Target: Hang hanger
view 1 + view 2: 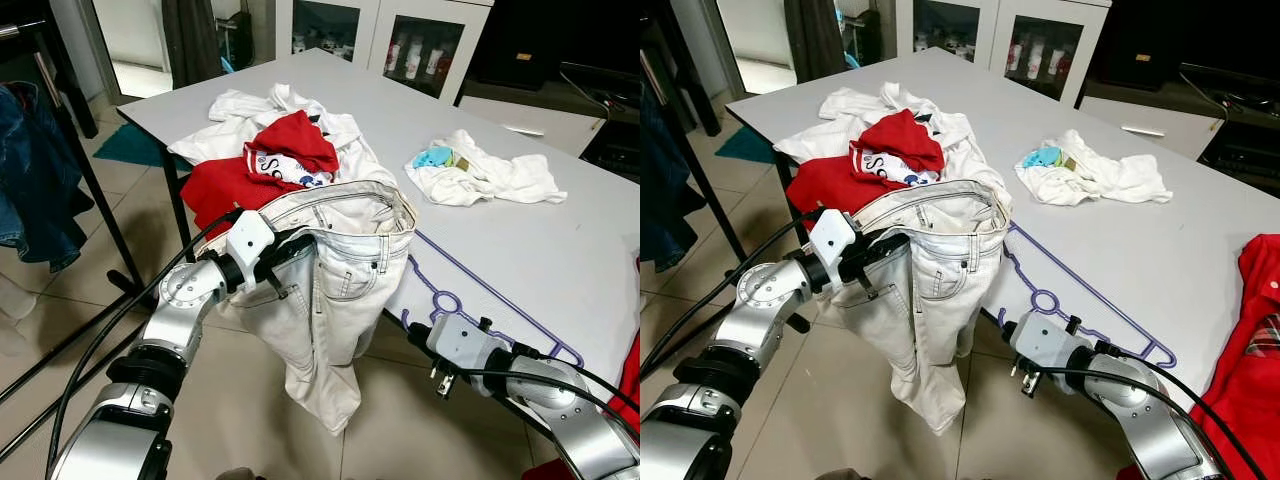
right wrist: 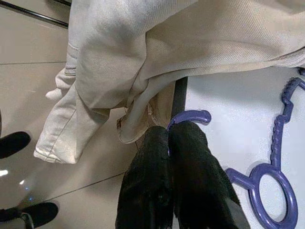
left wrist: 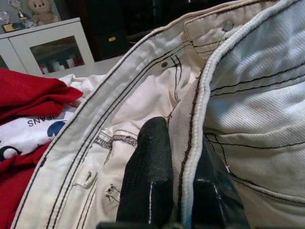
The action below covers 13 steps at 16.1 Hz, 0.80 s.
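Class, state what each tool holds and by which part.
Left tool pinches the jeans at the waistband. Right tool grips the purple hanger by its hook.

Both eye views look forward and down from head height over the table (image 1: 560,250), sharing the pale jeans (image 1: 335,290) hung at its near edge. Left wrist view sits very close along its fingers (image 3: 147,176), facing the jeans' waistband. Right wrist view looks down along its fingers (image 2: 190,167) at table edge and floor (image 2: 28,52).
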Available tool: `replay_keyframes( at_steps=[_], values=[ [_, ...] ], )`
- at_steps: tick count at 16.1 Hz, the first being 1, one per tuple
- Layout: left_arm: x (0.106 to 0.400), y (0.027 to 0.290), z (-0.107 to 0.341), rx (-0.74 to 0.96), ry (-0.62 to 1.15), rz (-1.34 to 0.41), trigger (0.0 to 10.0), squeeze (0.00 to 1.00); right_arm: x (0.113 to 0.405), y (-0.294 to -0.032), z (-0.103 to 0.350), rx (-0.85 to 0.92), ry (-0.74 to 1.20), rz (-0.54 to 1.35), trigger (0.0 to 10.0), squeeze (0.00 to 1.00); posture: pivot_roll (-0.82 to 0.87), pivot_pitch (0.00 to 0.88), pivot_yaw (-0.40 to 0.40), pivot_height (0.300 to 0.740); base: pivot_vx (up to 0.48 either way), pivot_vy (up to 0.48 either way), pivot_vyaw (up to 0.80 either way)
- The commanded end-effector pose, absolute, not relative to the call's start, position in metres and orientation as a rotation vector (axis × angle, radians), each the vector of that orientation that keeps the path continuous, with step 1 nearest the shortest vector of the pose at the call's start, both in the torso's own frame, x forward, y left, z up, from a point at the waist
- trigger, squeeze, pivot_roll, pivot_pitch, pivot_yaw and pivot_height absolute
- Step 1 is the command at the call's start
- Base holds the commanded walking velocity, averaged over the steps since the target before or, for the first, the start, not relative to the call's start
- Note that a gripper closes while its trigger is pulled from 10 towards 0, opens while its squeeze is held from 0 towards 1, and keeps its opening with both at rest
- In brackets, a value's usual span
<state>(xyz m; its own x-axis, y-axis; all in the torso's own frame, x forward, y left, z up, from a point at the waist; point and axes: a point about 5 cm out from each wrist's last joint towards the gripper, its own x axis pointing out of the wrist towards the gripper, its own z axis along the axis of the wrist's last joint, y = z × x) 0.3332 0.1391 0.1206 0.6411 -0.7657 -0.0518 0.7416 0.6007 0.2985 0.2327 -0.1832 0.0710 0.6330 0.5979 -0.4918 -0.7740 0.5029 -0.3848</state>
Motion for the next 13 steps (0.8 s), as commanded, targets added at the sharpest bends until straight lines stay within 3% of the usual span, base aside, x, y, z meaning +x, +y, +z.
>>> replay_keyframes(
  at_steps=[1,13],
  values=[
    [0.337,0.133,0.131,0.325,-0.132,-0.889,0.0,0.0,0.231,-0.185,0.073,-0.617,0.317,0.852,0.0,0.0,-0.04,0.0,-0.062,0.74,0.0,0.0,0.0],
    [0.338,0.133,0.132,0.325,-0.133,-0.891,0.0,0.0,0.233,-0.201,0.096,-0.542,0.283,0.81,0.0,0.0,-0.04,0.0,-0.059,0.74,0.0,0.0,0.0]
  ],
)
